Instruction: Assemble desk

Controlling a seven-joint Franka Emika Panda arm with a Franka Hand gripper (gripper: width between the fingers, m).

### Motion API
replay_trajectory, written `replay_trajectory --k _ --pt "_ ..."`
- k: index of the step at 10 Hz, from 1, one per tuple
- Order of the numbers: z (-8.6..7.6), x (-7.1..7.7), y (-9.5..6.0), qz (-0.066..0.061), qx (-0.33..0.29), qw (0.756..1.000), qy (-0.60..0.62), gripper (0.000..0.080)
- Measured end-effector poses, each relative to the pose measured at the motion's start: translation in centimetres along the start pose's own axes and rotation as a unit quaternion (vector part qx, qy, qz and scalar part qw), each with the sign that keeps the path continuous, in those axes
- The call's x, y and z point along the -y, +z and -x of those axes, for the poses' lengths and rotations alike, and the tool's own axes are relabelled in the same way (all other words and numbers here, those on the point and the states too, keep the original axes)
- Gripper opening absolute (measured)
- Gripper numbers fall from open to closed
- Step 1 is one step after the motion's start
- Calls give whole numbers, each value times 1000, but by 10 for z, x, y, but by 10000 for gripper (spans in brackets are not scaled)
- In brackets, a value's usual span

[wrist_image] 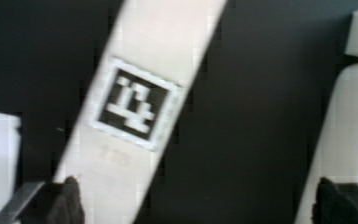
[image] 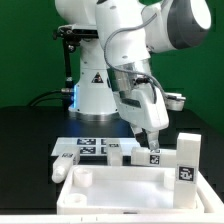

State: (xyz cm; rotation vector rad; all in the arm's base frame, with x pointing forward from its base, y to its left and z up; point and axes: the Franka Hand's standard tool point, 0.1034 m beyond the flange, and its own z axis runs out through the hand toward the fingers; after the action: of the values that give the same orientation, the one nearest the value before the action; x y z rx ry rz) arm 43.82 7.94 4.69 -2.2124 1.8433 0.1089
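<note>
Closest in the exterior view: the tabletop (image: 110, 195), a white rectangular plastic panel with a raised rim, lying flat on the black table (image: 30, 130). Smooth, faintly glossy, hard-edged, with a round socket at a corner on the exterior view's left.

At the panel's edge on that side, a slanted leg (image: 64, 166), a white square bar lying on the table. Toward the near corner on the exterior view's right, an upright leg (image: 187, 160), also a square bar, with a black-and-white tag sticker on its face. Seated in a socket or only standing there: cannot tell.

Just behind the rim, a lying leg (image: 155, 155), tag facing up. Directly above it, the gripper (image: 150, 137), jaws spread wide, gripping nothing.

From the wrist view: that lying leg (wrist_image: 131, 110), matte white with a crisp square tag, between two dark fingertips (wrist_image: 43, 205). Well apart from one fingertip. Contact at the other not discernible.

Farther back, the marker board (image: 92, 145), thin, flat and white, printed with tags. Behind it, the robot base (image: 95, 90), bulky and rounded, with a triangle sticker. Farthest off, a plain green wall (image: 20, 50).
</note>
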Motion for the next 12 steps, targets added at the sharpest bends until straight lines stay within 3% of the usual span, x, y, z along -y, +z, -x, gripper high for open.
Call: replay_trajectory --k 6,9,11,12 --pt "31 -1 12 5 0 999 36 649" --pt "33 -5 33 20 -4 999 45 649" --pt "35 -8 48 39 -2 998 51 649" --pt "34 -6 46 36 -4 998 48 649"
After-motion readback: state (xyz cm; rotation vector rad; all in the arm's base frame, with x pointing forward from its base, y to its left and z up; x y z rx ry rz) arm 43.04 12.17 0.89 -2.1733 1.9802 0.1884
